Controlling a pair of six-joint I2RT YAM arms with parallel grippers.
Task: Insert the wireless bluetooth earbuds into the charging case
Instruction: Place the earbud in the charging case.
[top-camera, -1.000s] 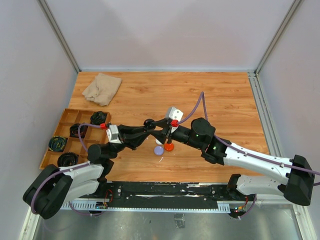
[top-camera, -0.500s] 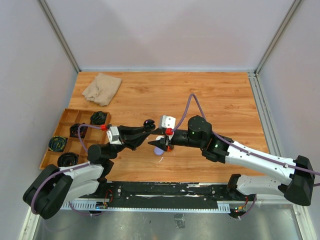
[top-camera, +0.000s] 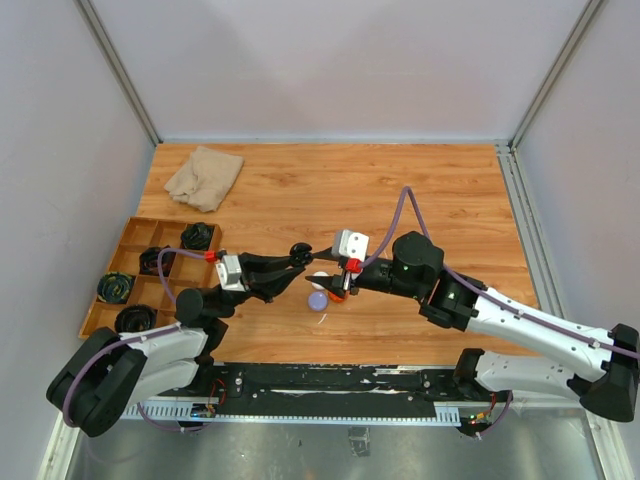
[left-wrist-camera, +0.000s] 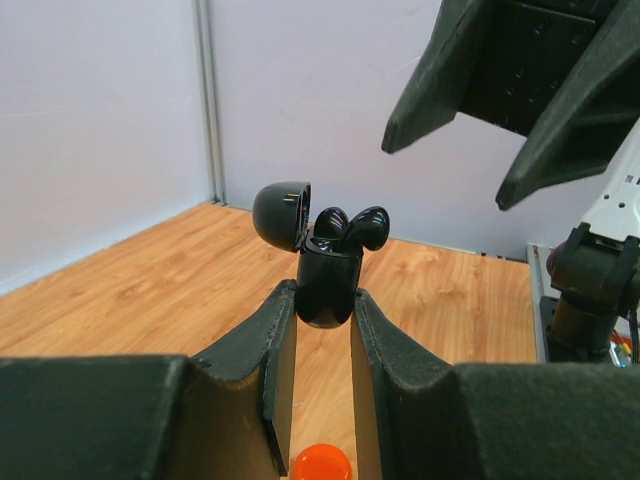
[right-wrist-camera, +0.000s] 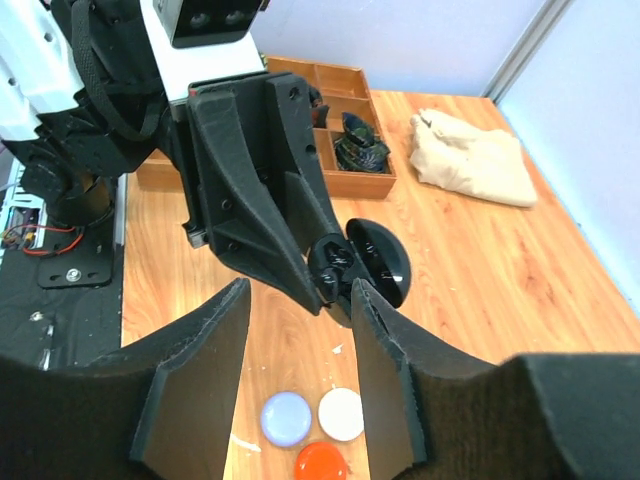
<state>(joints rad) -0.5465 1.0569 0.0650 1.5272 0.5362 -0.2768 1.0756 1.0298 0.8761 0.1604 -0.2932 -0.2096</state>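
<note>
My left gripper (left-wrist-camera: 325, 300) is shut on the black charging case (left-wrist-camera: 327, 285), holding it upright above the table with its lid (left-wrist-camera: 282, 212) flipped open. Two black wireless bluetooth earbuds (left-wrist-camera: 350, 225) sit in the case, heads sticking out. In the right wrist view the case (right-wrist-camera: 345, 262) and its lid (right-wrist-camera: 378, 262) lie just beyond my right gripper (right-wrist-camera: 300, 290), which is open with nothing between its fingers. From above, the case (top-camera: 299, 250) hangs left of the right gripper (top-camera: 322, 283).
Three round pucks lie on the wood under the grippers: lilac (right-wrist-camera: 287, 419), white (right-wrist-camera: 341, 414) and orange (right-wrist-camera: 321, 462). A wooden compartment tray (top-camera: 130, 280) with dark bundles stands at the left edge. A beige cloth (top-camera: 204, 177) lies at the back left.
The right arm dipped left toward the case, then drew back to the right, and its jaws spread a little wider. The left gripper and case stayed almost still.
</note>
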